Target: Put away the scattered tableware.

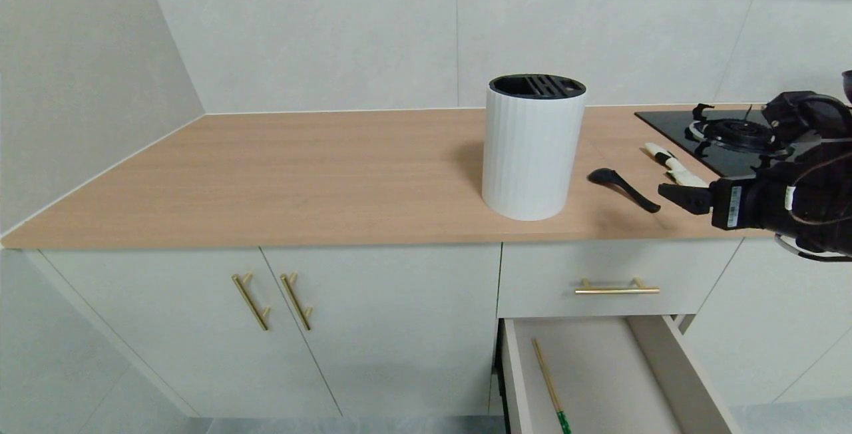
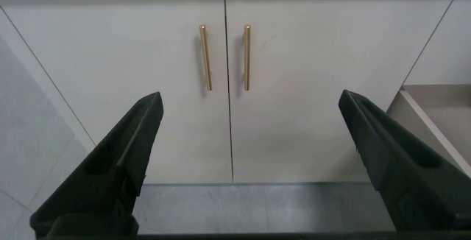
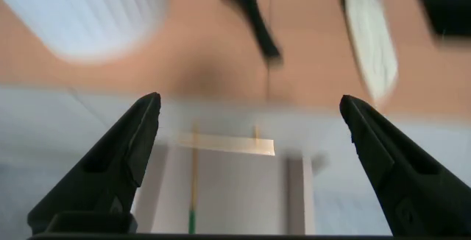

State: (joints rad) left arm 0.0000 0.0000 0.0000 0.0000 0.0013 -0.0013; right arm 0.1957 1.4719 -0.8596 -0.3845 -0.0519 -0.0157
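Note:
A black spoon point(image 1: 622, 188) lies on the wooden counter point(image 1: 299, 174), just right of a white ribbed utensil holder point(image 1: 532, 149) with a black slotted top. A white-handled utensil point(image 1: 675, 168) lies further right, beside the stove. My right gripper point(image 1: 684, 197) hovers at the counter's front edge, a little right of the black spoon, open with nothing between its fingers. The right wrist view has the black spoon point(image 3: 252, 18), the white utensil point(image 3: 369, 35) and the holder point(image 3: 96, 12) beyond my right gripper point(image 3: 249, 104). My left gripper point(image 2: 250, 100) stands open, low before the cabinet doors.
A black gas stove point(image 1: 727, 134) sits at the counter's back right. Below the counter a drawer point(image 1: 655, 381) stands pulled out, with green-tipped chopsticks point(image 1: 550, 386) inside. A shut drawer with a gold handle point(image 1: 617, 287) is above it. Gold-handled cabinet doors point(image 2: 224, 57) are to the left.

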